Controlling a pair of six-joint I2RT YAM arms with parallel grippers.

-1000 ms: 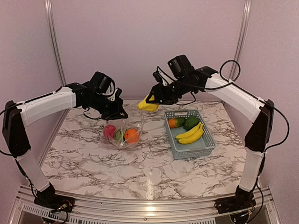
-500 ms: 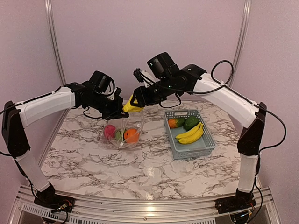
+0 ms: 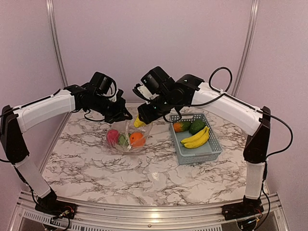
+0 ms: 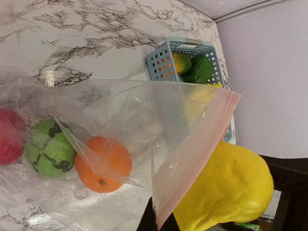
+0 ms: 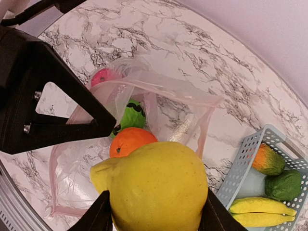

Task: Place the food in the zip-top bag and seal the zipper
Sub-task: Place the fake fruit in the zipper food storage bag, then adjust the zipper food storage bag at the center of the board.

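Right wrist view: what is seen nearest?
— The lemon (image 5: 154,185) is clamped between the fingers of the right gripper (image 5: 155,216). Its nub is turned left and its long axis is laid across the frame, just above the open mouth of the zip-top bag (image 5: 192,108).
— And the arms?
— The right arm is stretched leftward, wrist bent down. The bag's rim is pinched by the left gripper (image 3: 124,117). The basket (image 5: 240,168) is seen beyond.

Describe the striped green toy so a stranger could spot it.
On the marble table, look inside the clear plastic zip-top bag beside the grey-blue slotted basket. Between the red toy apple and the toy orange sits a green melon, alone in having dark stripes.
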